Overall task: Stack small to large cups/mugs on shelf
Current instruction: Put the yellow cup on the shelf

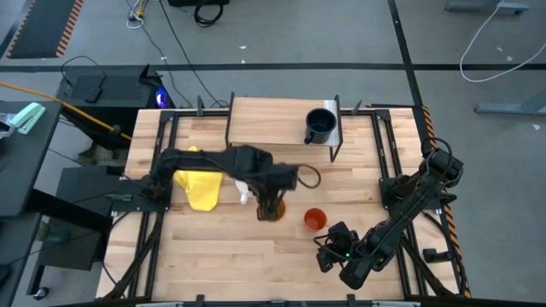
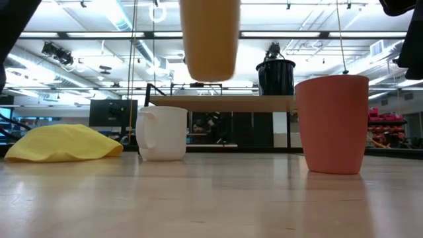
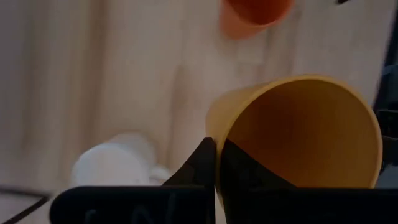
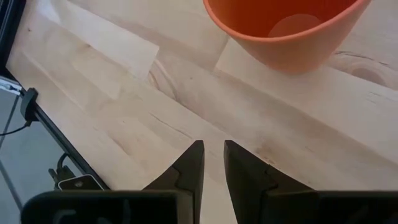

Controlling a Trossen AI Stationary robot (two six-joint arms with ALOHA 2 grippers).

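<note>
My left gripper (image 3: 216, 146) is shut on the yellow-orange cup (image 2: 210, 39), which hangs high above the table's middle (image 1: 271, 207). The white mug (image 2: 162, 132) stands on the table just left of it, beside the yellow cloth (image 1: 203, 189). The orange-red cup (image 1: 315, 219) stands upright on the table to the right. On the shelf (image 1: 273, 119) at the far edge sits the dark mug (image 1: 320, 125). My right gripper (image 4: 213, 146) waits, slightly open and holding nothing, near the orange-red cup (image 4: 286, 31). My left gripper pinches the yellow-orange cup's wall at its rim (image 3: 219, 134), one finger (image 3: 249, 183) inside the cup and one (image 3: 199, 165) outside. The fingers come from above, pointing steeply down. The cup hangs below them, mouth up and lifted clear of the table.
The shelf's pale strip (image 1: 337, 128) lies under the dark mug. Black metal frame rails (image 1: 392, 162) run along both sides of the tabletop. Bare wood lies at the near side of the table (image 1: 239, 264).
</note>
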